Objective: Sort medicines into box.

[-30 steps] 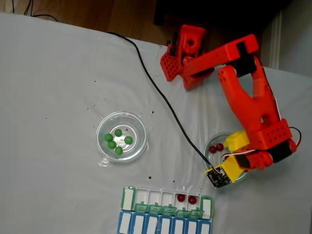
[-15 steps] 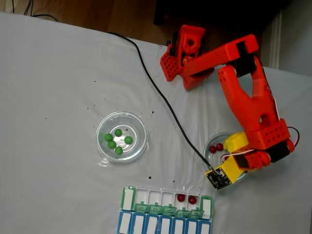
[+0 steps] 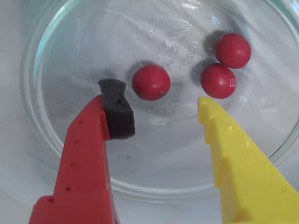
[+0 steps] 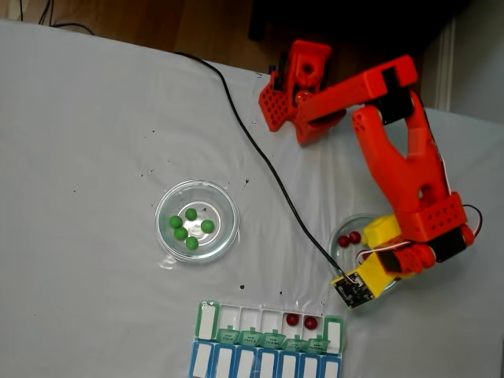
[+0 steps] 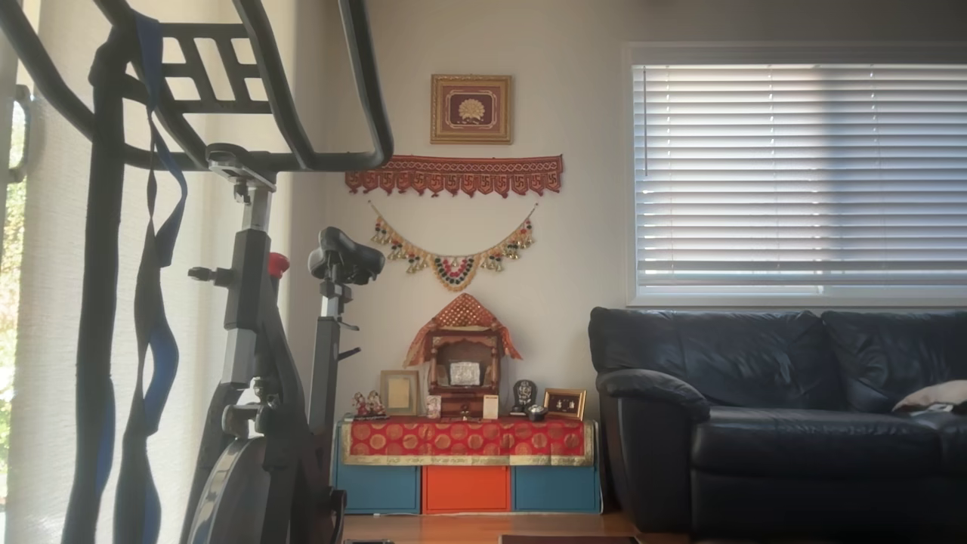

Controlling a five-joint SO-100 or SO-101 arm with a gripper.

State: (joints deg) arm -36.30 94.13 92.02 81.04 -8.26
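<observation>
In the wrist view my gripper hangs open just above a clear glass dish. Its red finger with a black foam pad is on the left and its yellow finger on the right. Three dark red pills lie in the dish: one just beyond the gap, two to the right. The fixed view shows the gripper over that dish. Several green pills lie in a second dish. The pill organizer holds two red pills.
A black cable runs across the white cloth from the far edge to the wrist camera board. The orange arm and its base stand at the back right. The other view shows a room with an exercise bike and a sofa.
The wrist has edged very slightly toward the bottom of the fixed view over the right dish. The pills, dishes and organizer have not moved.
</observation>
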